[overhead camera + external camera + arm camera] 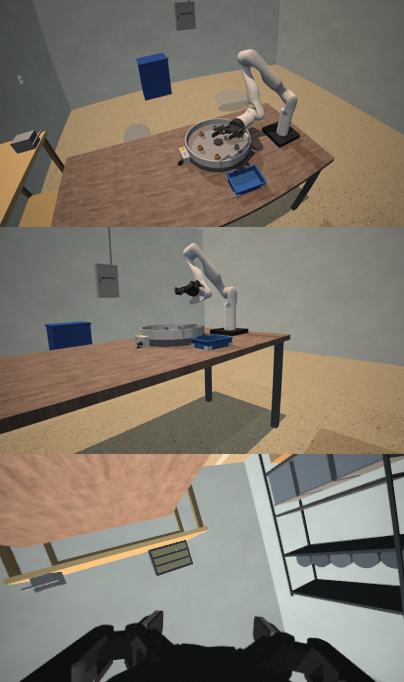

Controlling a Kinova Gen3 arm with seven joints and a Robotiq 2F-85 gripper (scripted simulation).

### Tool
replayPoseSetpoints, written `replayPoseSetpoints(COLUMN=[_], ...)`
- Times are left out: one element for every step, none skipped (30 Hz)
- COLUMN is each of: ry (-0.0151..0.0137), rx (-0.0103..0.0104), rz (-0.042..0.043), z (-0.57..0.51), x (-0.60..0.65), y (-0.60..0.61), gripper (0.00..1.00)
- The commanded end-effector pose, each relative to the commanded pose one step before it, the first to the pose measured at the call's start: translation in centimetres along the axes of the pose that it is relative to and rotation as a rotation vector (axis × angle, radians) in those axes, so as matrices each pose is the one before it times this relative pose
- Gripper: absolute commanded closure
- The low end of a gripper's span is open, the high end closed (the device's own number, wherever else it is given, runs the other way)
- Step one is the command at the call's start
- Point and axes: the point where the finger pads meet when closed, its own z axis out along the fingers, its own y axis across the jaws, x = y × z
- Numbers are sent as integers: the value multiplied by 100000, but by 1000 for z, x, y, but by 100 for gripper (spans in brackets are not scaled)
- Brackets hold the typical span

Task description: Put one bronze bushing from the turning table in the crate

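Observation:
The round grey turning table (217,144) stands mid-table and also shows in the exterior view (172,333). On it lie three bronze bushings (201,133) (199,146) (217,156) and three grey bushings (236,146) (215,127), around a dark hub (218,141). The blue crate (245,179) sits on the table in front of the turning table and is empty; it also shows in the exterior view (211,341). My gripper (221,133) (177,290) is open and empty, held high above the turning table, pointing sideways. In the wrist view its fingers frame only wall.
A small white control box (184,154) sits at the turning table's left rim. The arm's black base (280,134) is at the table's right back. A side bench (17,158) with a grey box stands at far left. A blue cabinet (154,75) stands by the back wall.

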Motion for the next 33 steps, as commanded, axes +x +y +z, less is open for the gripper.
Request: replayPoseSetpoints(ry=[-340, 115, 0, 0, 0, 0, 0, 0, 0, 0, 0, 0, 0, 0, 0, 0, 0, 0, 123, 0, 0, 0, 0, 0, 0, 0, 0, 0, 0, 0, 0, 0, 0], rx=[-57, -15, 0, 0, 0, 0, 0, 0, 0, 0, 0, 0, 0, 0, 0, 0, 0, 0, -18, 0, 0, 0, 0, 0, 0, 0, 0, 0, 0, 0, 0, 0, 0], rz=[-182, 89, 0, 0, 0, 0, 0, 0, 0, 0, 0, 0, 0, 0, 0, 0, 0, 0, 106, 0, 0, 0, 0, 0, 0, 0, 0, 0, 0, 0, 0, 0, 0], z=[9, -892, -897, -897, -897, -897, 0, 0, 0, 0, 0, 0, 0, 0, 0, 0, 0, 0, -889, -897, -897, -897, -897, 0, 0, 0, 0, 0, 0, 0, 0, 0, 0], x=[-212, -464, -549, -549, -549, -549, 0, 0, 0, 0, 0, 0, 0, 0, 0, 0, 0, 0, -464, -549, -549, -549, -549, 0, 0, 0, 0, 0, 0, 0, 0, 0, 0], y=[27, -3, -13, -13, -13, -13, 0, 0, 0, 0, 0, 0, 0, 0, 0, 0, 0, 0, -5, -13, -13, -13, -13, 0, 0, 0, 0, 0, 0, 0, 0, 0, 0], gripper=[0, 0, 0, 0, 0, 0, 0, 0, 0, 0, 0, 0, 0, 0, 0, 0, 0, 0, 0, 0, 0, 0, 0, 0, 0, 0, 0, 0, 0, 0, 0, 0, 0])
